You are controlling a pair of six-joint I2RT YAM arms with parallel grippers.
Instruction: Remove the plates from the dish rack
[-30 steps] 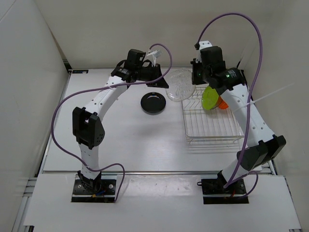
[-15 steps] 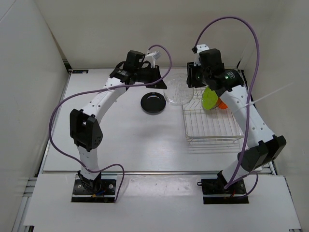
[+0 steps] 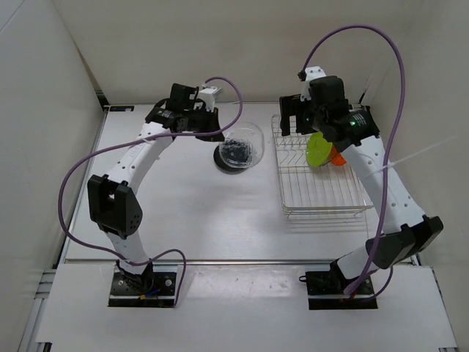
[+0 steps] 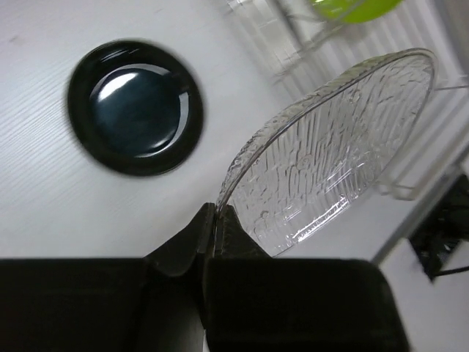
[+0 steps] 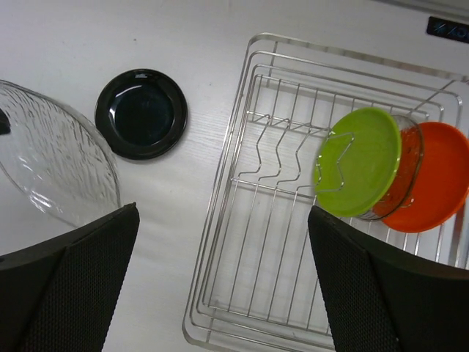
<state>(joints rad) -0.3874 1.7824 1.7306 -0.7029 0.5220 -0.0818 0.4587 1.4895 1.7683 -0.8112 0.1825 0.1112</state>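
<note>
My left gripper (image 4: 215, 209) is shut on the rim of a clear plate (image 4: 337, 147), which hangs tilted in the air. In the top view the clear plate (image 3: 245, 141) hangs over a glossy black plate (image 3: 222, 160) lying flat on the table. My right gripper (image 5: 222, 213) is open and holds nothing, hovering over the left part of the dish rack (image 5: 242, 308). At the rack's far right stand a lime green plate (image 5: 357, 161), a second clear plate (image 5: 412, 169) behind it and an orange plate (image 5: 436, 180).
White walls (image 3: 44, 110) close in the table on the left and at the back. Purple cables (image 3: 396, 81) loop above both arms. The dish rack (image 3: 322, 209) takes up the right half of the table, and its near part holds no plates.
My right gripper has opened and let go of the clear plate. My left gripper closed on its rim and carried it left, from the rack's corner to above the black plate.
</note>
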